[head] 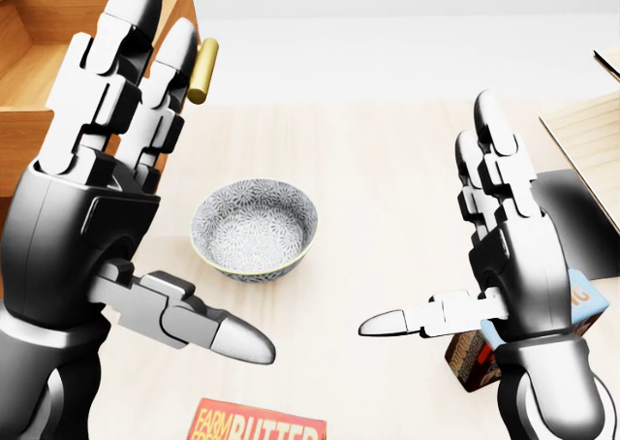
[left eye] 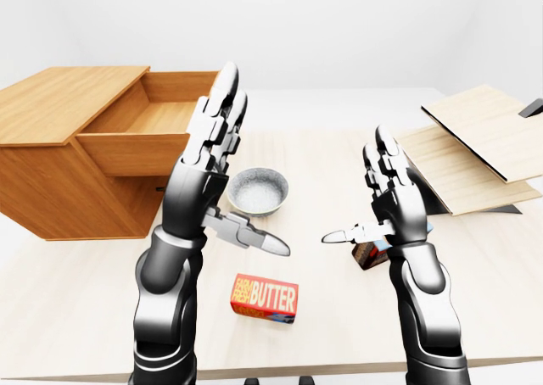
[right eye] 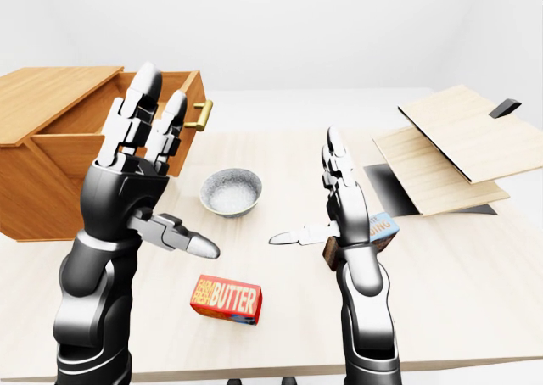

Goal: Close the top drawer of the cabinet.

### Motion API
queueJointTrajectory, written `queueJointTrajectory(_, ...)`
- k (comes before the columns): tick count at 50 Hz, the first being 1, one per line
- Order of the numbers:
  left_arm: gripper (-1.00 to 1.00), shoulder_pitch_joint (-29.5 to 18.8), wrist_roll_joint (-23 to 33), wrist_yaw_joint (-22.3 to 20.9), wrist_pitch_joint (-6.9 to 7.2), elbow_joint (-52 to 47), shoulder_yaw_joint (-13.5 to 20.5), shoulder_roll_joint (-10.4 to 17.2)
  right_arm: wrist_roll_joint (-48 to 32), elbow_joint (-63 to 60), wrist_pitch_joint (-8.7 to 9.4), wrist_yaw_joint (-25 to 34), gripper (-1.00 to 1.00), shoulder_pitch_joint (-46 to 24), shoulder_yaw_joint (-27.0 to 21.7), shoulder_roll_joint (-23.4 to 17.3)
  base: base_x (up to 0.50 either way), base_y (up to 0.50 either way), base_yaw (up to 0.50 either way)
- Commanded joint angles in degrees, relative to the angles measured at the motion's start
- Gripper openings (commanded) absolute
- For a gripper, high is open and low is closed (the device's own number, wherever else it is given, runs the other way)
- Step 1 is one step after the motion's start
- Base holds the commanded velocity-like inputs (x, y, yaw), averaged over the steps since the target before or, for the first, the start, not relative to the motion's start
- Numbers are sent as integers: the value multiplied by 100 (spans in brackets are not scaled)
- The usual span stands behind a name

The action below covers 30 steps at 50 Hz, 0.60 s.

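1. Nothing has touched the drawer yet, so I'd judge this the approach step: both hands are raised over the table with nothing in them.
2. The left hand stands upright, fingers straight and close together and thumb out to the side. In the left-eye view its fingertips overlap the drawer's right end, but I cannot tell whether they touch it.
3. The right hand is just as open, palm turned inward, well apart from the cabinet.
4. The cabinet sits at the left of the table, plain light wood. Its top drawer is pulled far out towards the right of the view, and what shows of its inside looks bare.
5. A small brass knob sticks out of the drawer's face, best seen in the right-eye view, just right of the left fingers.
6. The next move, I'd guess, calls for the left palm laid flat on that face, beside the knob, then a steady push leftward until the face meets the cabinet.
7. A bowl and a butter box lie near the arms; neither blocks the drawer's path.
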Motion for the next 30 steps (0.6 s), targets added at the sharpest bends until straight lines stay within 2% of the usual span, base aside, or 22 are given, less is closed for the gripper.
queueJointTrajectory(1, 100, -45, 6, 67, 0, 67, 25, 6, -16, -37, 0, -38, 100, 5, 14, 6, 0, 0, 0)
queueJointTrajectory(12, 100, -337, 117, 471, 0, 637, 184, 58, -52, -164, 0, -92, 100, -16, 57, 26, 0, 0, 0)
queueJointTrajectory(20, 100, -310, 144, 442, 0, 805, 164, 86, -32, -202, 0, -67, 100, 5, 30, 15, 0, 0, 0)
queueJointTrajectory(30, 100, -29, 332, 147, 0, 693, 24, 63, -16, -115, 0, -50, 100, 43, 21, 21, 0, 0, 0)
